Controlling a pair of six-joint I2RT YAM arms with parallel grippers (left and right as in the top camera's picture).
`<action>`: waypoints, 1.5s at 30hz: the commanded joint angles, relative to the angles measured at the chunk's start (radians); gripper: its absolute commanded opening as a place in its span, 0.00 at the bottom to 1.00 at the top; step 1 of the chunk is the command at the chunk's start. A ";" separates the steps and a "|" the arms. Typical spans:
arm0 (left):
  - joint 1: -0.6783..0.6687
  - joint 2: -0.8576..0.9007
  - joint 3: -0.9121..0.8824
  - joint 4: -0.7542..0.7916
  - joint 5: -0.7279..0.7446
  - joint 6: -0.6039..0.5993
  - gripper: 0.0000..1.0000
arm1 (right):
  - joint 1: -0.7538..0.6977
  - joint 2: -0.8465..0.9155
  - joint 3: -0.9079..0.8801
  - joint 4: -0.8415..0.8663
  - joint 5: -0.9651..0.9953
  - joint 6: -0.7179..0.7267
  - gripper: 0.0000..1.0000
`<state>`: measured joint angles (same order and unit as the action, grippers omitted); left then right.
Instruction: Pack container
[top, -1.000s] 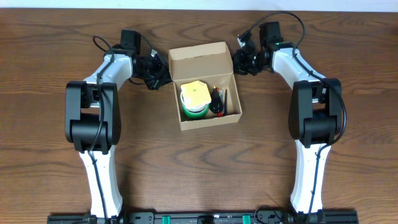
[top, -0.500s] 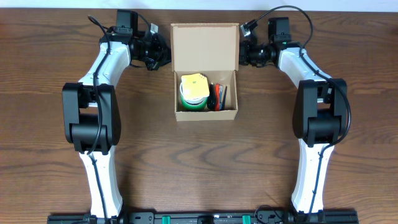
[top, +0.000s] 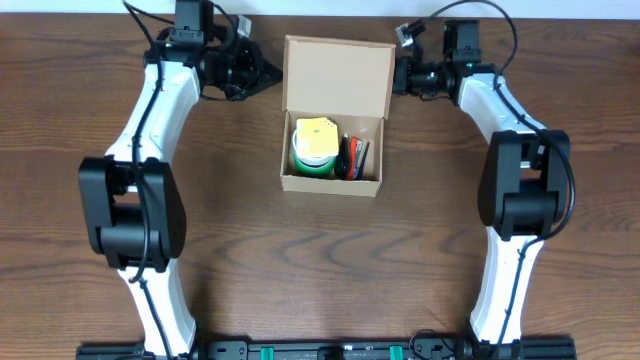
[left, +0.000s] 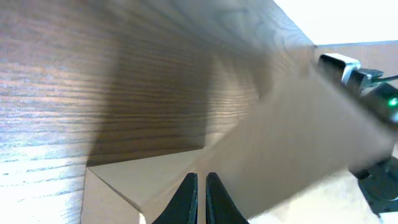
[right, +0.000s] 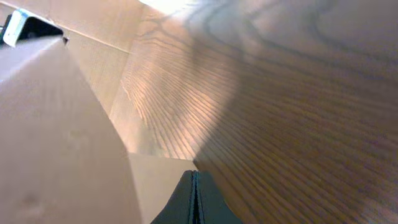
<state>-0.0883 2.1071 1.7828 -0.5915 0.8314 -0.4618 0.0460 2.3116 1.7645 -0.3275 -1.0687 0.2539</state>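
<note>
Container (top: 330, 184) loaded, lid (top: 337, 75) open; closing remains (est.). L gripper (top: 272, 74), R gripper (top: 398, 76) flank lid, jaws closed, apparently empty.

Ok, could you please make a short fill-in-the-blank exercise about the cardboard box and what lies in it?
1. The container stands on the table with its lid ____.
2. Inside it, a yellow item lies on a ____ roll.
3. In the overhead view, red and black items lie on the roll's ____ side.
Missing words: open; green; right.
</note>
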 joint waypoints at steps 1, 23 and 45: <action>-0.005 -0.021 0.018 -0.010 -0.032 0.044 0.06 | -0.005 -0.075 0.010 0.001 -0.012 -0.035 0.01; 0.014 -0.204 0.018 -0.150 -0.081 0.250 0.09 | 0.005 -0.160 0.010 -0.238 -0.021 -0.243 0.01; -0.070 -0.347 0.018 -0.458 -0.319 0.467 0.06 | 0.123 -0.495 0.010 -0.797 0.497 -0.454 0.01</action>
<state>-0.1226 1.8290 1.7847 -1.0256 0.6109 -0.0612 0.1329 1.8431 1.7653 -1.0771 -0.6487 -0.1528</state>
